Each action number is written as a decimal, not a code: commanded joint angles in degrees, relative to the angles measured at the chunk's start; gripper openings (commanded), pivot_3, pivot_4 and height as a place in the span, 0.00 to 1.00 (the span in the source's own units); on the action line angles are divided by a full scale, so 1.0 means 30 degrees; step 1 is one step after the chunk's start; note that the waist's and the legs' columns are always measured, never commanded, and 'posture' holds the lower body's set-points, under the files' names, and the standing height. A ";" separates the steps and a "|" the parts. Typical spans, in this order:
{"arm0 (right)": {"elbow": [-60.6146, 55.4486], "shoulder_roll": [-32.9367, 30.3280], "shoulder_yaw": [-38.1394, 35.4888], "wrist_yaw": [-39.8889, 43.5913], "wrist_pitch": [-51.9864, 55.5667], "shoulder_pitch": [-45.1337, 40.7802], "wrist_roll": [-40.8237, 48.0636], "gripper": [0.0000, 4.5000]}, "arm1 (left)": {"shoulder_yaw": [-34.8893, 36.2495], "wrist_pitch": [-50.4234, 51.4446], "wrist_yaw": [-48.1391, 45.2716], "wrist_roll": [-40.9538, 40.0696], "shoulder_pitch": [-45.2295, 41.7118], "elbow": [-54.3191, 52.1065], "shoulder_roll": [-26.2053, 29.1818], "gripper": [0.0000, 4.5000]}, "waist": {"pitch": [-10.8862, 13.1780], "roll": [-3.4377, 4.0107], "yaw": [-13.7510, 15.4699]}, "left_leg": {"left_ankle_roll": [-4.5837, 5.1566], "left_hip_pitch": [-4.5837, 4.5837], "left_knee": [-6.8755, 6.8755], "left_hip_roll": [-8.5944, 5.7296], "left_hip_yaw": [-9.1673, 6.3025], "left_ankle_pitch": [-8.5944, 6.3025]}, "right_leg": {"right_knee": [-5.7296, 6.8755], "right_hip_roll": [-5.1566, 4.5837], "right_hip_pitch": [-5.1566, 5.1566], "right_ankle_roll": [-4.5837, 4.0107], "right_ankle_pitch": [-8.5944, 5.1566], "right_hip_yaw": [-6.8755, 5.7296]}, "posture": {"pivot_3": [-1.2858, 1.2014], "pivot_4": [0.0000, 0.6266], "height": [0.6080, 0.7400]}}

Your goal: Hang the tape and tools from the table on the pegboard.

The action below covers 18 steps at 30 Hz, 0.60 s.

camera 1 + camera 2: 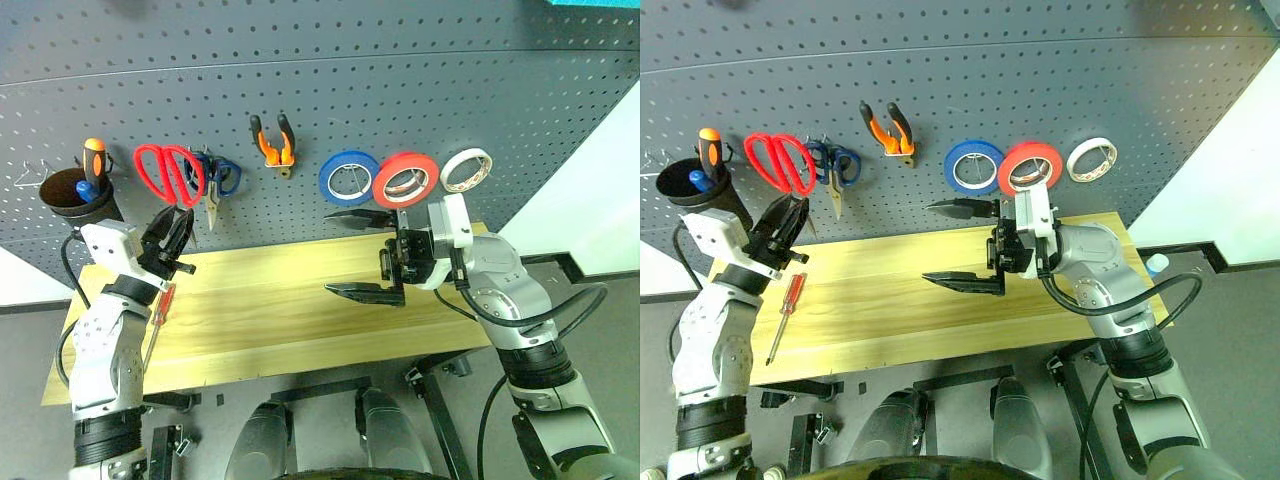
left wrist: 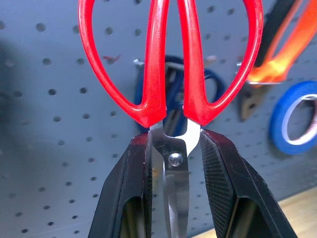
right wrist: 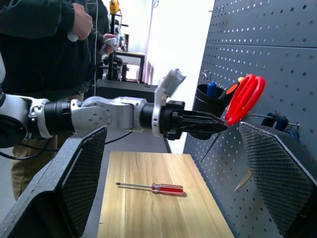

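Observation:
My left gripper [image 1: 178,232] is shut on the red-handled scissors [image 1: 165,172], its fingers [image 2: 133,168] clamped at the pivot. It holds them handles-up against the pegboard [image 1: 330,90]; I cannot tell whether they rest on a hook. The slim screwdriver [image 1: 786,310] with the clear red handle lies on the table [image 1: 280,310] near the left end, below that gripper. The red tape [image 1: 405,180] and the orange-and-black pliers [image 1: 272,140] hang on the board. My right gripper [image 1: 362,255] stands open and empty over the table, just below the red tape, pointing left.
A black cup [image 1: 75,195] with an orange-and-black screwdriver hangs at the board's left. Blue scissors [image 1: 217,178] hang just right of the red ones. A blue roll [image 1: 348,177] and a whitish roll [image 1: 466,170] flank the red tape. A person [image 3: 44,39] stands beyond the table's left end.

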 commanded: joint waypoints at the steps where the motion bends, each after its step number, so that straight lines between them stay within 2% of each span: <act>1: -0.0674 0.0058 -0.0548 -0.0208 -0.0395 -0.0117 -0.0194 1.00 | -0.0358 -0.0687 0.0085 0.0652 -0.0340 0.0344 0.0361 0.23 | -0.0026 0.0001 -0.0006 | 0.0000 -0.0001 0.0000 0.0000 0.0003 0.0000 | -0.0002 -0.0001 0.0000 0.0005 0.0003 0.0001 | 0.51 0.14 1.00; 5: -0.0695 0.0027 -0.0642 -0.0337 -0.0462 -0.0047 -0.0365 1.00 | -0.0519 -0.0625 -0.0056 0.0741 -0.0203 0.0793 0.0550 0.23 | -0.0033 0.0000 -0.0021 | 0.0000 0.0001 0.0000 0.0000 0.0003 0.0000 | 0.0001 0.0001 0.0000 0.0010 0.0007 0.0001 | 0.51 0.14 1.00; 7: -0.0650 0.0008 -0.0651 -0.0369 -0.0527 -0.0033 -0.0502 1.00 | -0.0384 -0.0284 -0.0165 0.0326 -0.0139 0.0953 0.0514 0.41 | -0.0037 0.0001 -0.0018 | 0.0000 0.0002 0.0000 0.0000 0.0003 0.0000 | 0.0004 0.0000 0.0000 0.0011 0.0008 0.0002 | 0.51 0.14 1.00; 12: -0.0596 -0.0032 -0.0507 -0.0389 -0.0719 0.0077 -0.0904 1.00 | -0.0392 0.0040 0.0058 0.0556 0.0307 0.0698 0.0733 0.76 | -0.0044 0.0000 -0.0031 | 0.0000 0.0002 0.0003 0.0000 0.0004 0.0000 | 0.0004 0.0000 0.0000 0.0012 0.0011 0.0002 | 0.51 0.14 1.00; 14: -0.0439 -0.0150 -0.0365 -0.0377 -0.0972 0.0147 -0.1428 1.00 | -0.0308 0.1330 0.0370 0.0409 0.0970 0.0246 0.0978 0.91 | -0.0046 0.0001 -0.0055 | 0.0000 0.0005 0.0002 0.0000 0.0003 0.0000 | 0.0006 0.0000 0.0000 0.0013 0.0011 0.0002 | 0.51 0.15 1.00; 18: 0.0637 -0.0583 0.0314 -0.0721 -0.1952 0.0145 -0.3892 1.00 | -0.0034 0.4247 0.0683 0.0139 0.2520 0.0086 0.1998 0.91 | -0.0052 0.0001 -0.0106 | 0.0001 0.0010 0.0000 0.0000 0.0005 -0.0001 | 0.0013 0.0000 0.0000 0.0014 0.0011 0.0004 | 0.51 0.16 1.00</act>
